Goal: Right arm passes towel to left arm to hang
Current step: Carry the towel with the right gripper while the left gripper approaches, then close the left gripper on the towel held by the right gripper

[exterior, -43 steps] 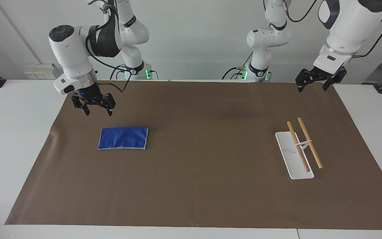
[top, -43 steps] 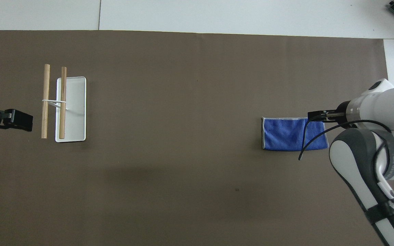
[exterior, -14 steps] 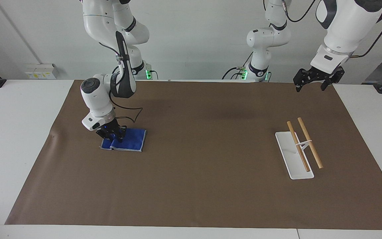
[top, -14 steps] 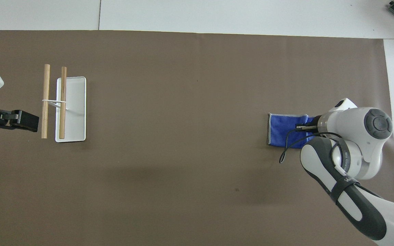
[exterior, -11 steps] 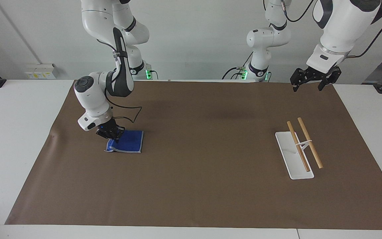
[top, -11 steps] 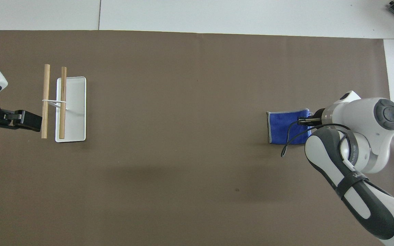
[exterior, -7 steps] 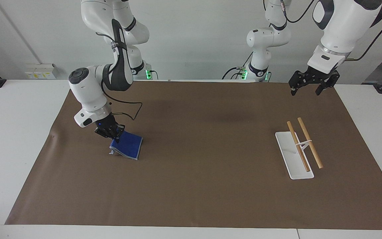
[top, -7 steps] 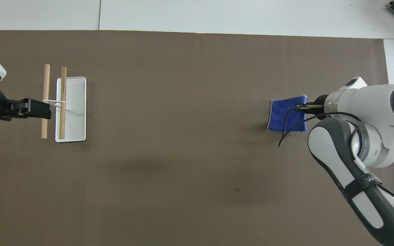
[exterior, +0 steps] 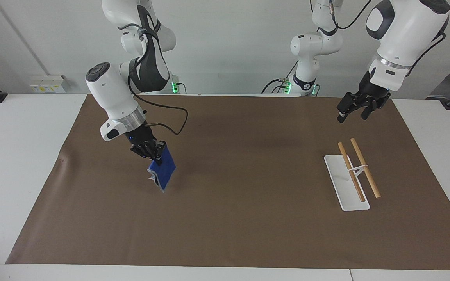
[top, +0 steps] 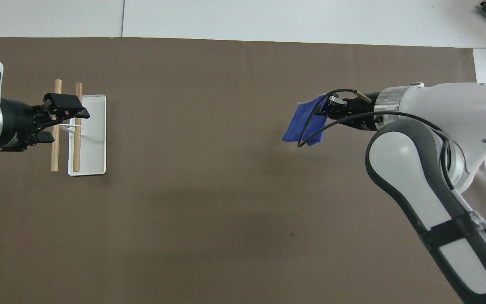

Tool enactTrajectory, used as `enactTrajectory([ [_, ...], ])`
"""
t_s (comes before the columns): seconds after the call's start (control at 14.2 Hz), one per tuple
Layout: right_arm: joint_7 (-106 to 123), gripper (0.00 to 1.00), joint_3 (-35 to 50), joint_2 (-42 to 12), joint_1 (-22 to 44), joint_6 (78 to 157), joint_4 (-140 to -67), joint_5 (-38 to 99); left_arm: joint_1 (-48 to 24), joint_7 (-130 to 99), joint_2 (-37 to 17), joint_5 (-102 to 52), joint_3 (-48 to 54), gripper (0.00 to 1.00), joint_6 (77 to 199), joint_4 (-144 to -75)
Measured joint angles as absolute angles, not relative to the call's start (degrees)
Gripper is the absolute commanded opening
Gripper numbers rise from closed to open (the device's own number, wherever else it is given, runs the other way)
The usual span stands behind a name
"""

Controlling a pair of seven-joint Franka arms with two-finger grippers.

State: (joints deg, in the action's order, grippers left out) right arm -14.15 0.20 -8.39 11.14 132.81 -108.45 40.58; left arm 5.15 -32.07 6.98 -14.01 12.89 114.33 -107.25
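Note:
The towel point(exterior: 162, 170), small, bright blue and edged in pale grey, hangs folded from my right gripper point(exterior: 156, 155), which is shut on its upper edge. It dangles above the mat toward the right arm's end of the table, and in the overhead view the towel point(top: 303, 125) droops from the right gripper point(top: 325, 108). My left gripper point(exterior: 352, 116) is open and empty, raised in the air. From overhead the left gripper point(top: 71, 123) lies over the rack. The rack has a white base point(exterior: 342, 186) and two wooden rods point(exterior: 366, 168).
A brown mat point(exterior: 225, 222) covers most of the white table point(exterior: 14, 164). The rack's base point(top: 96, 139) and rods point(top: 55, 152) stand toward the left arm's end. A black cable point(exterior: 178, 117) loops from the right wrist beside the towel.
The right gripper has lifted the towel off the mat and swung it toward the table's middle. The left gripper has moved over the rack.

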Motion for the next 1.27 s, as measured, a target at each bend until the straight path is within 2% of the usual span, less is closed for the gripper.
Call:
enactTrajectory([
  [0.28,-22.36,0.00,0.24,-8.85,14.45,135.61,-108.10,51.63,1.19,-47.78,10.42,-16.47,13.00,1.00,128.93,-117.05],
  [0.56,-27.02,0.00,0.28,-8.95,18.27,140.97,-108.10,63.63,-4.09,-62.52,10.89,-16.84,13.06,1.00,140.52,-123.53],
  [0.99,-32.67,0.00,0.39,-9.04,26.10,149.67,-108.10,77.98,-11.00,-82.81,9.13,-16.94,13.06,1.00,150.90,-125.97],
  [1.27,-34.62,0.00,0.43,-9.04,26.94,150.11,-108.10,82.22,-16.37,-91.40,6.92,-16.95,13.04,1.00,155.13,-126.04],
])
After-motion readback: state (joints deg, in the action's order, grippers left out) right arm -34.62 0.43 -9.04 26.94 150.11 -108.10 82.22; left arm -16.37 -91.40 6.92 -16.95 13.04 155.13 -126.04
